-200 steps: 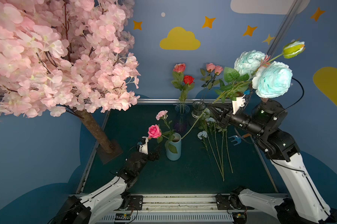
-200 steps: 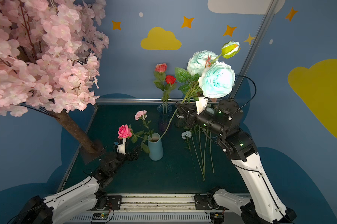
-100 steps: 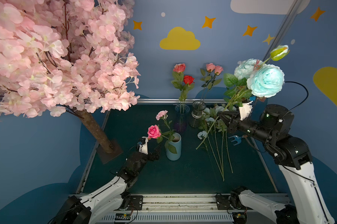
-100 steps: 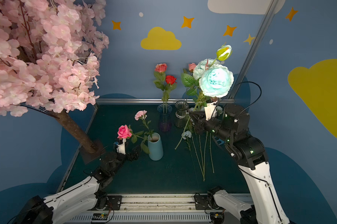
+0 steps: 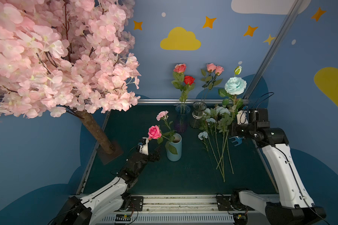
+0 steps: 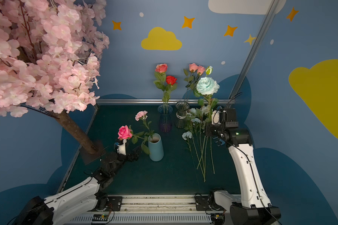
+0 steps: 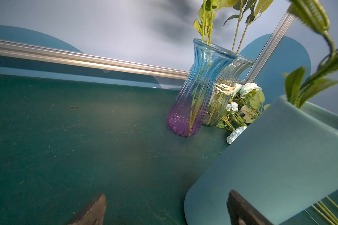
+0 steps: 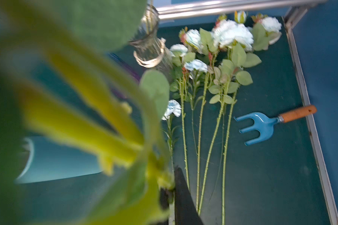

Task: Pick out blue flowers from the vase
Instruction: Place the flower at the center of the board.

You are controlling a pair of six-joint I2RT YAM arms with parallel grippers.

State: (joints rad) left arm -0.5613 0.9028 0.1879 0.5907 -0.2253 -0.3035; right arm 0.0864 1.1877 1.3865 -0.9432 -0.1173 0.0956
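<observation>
I'm gripping the big blue flower point(image 5: 235, 85) by its wiry stalk in my right end effector point(image 5: 233, 130), above the other blue flowers point(image 5: 213, 121) lying on the worktop point(image 5: 164, 175). I'm judging it light, top-heavy and bendy. My left end effector point(image 5: 155, 155) is sitting released.

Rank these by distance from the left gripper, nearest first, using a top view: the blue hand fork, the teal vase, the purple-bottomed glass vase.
1. teal vase, right beside the left gripper.
2. purple-bottomed glass vase, farther back, behind the teal one.
3. blue hand fork, far off to the robot's right.
</observation>
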